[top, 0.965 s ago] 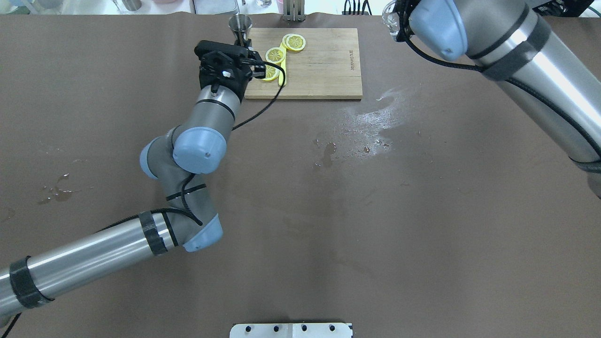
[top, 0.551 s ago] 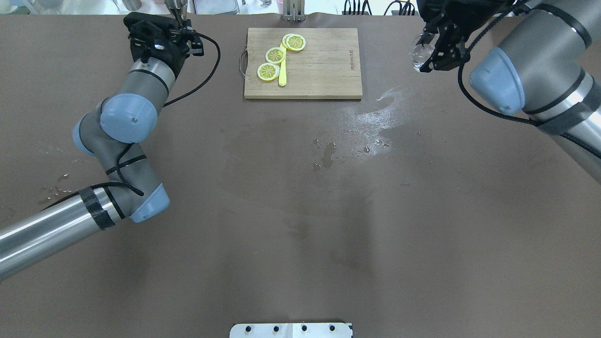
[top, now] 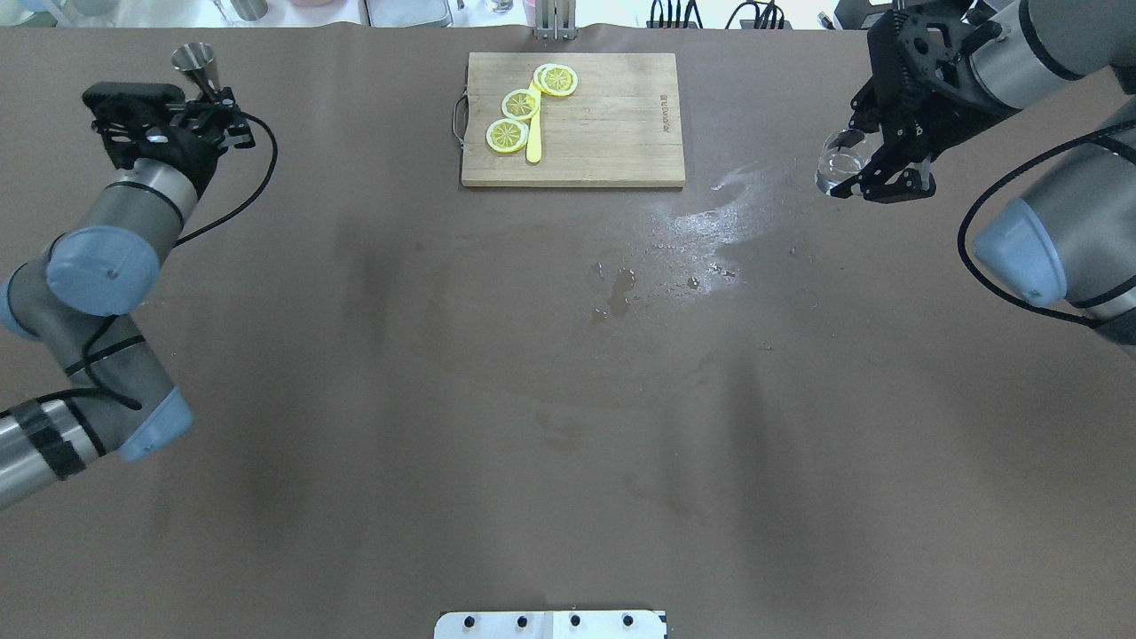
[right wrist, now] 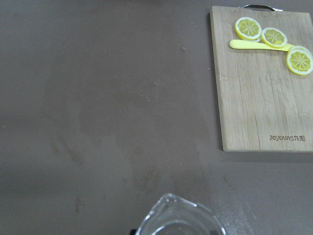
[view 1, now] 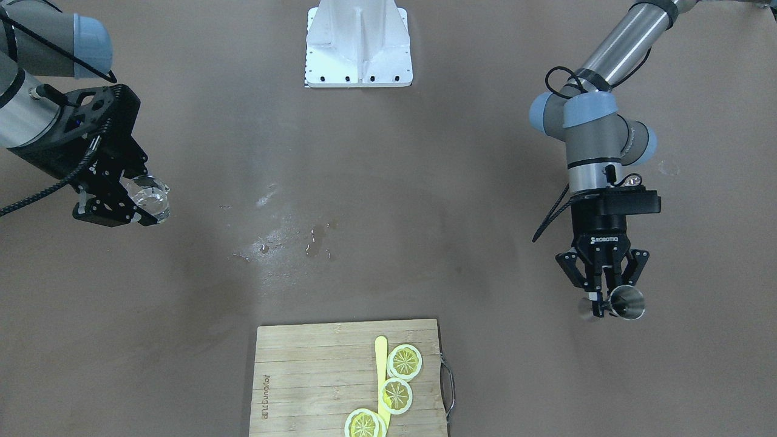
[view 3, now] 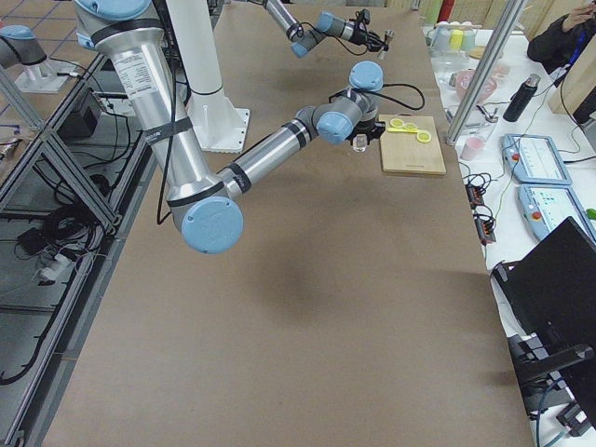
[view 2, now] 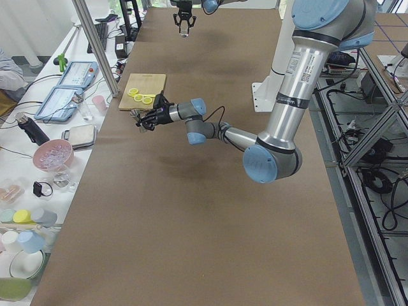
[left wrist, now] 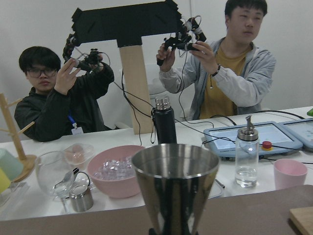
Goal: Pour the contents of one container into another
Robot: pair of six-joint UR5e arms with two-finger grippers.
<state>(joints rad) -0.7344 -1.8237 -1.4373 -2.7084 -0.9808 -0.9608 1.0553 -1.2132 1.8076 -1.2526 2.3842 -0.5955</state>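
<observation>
The silver hourglass jigger is held upright above the table's far left corner, with my left gripper shut on its waist. The front view shows the same jigger at my left gripper, and its cone stands at the bottom middle of the left wrist view. The clear glass cup hangs over the table's far right side, my right gripper shut on it. From the front, the cup looks slightly tilted. Only its rim shows in the right wrist view. The two containers are far apart.
A wooden cutting board with lemon slices and a yellow knife lies at the far middle. Wet spill patches spread right of the board. Two operators and bottles, bowls and cups stand beyond the far edge.
My left arm swung left with the jigger, from the board's corner to the far left. My right arm brought the glass cup down and nearer, over the table's right side.
</observation>
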